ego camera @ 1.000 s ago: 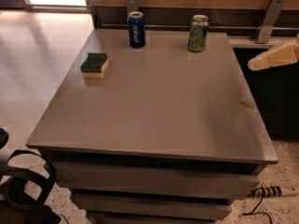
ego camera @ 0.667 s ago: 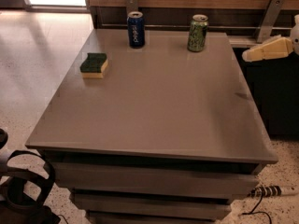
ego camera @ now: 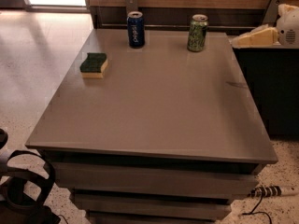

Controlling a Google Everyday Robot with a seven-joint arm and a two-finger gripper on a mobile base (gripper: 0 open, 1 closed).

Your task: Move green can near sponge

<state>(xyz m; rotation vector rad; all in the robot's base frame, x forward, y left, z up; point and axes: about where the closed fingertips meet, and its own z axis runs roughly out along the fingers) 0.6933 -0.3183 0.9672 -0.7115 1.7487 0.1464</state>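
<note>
Pincer [ego camera: 243,39] off table [ego camera: 163,111] far edge, at can height, likely for side grasp; grip state: cannot tell | green can [ego camera: 197,32] upright, near its tip, unheld | sponge [ego camera: 94,65] well beyond, past blue can [ego camera: 136,29]

The counter [ego camera: 154,111] has a smooth grey top with a soft sheen. The green can [ego camera: 197,33] and the blue can [ego camera: 136,29] are glossy metal. The sponge [ego camera: 94,65] has a rough dark top on pale foam. The gripper [ego camera: 244,39], beyond the counter's far right corner, looks like matt cream plastic.
</note>
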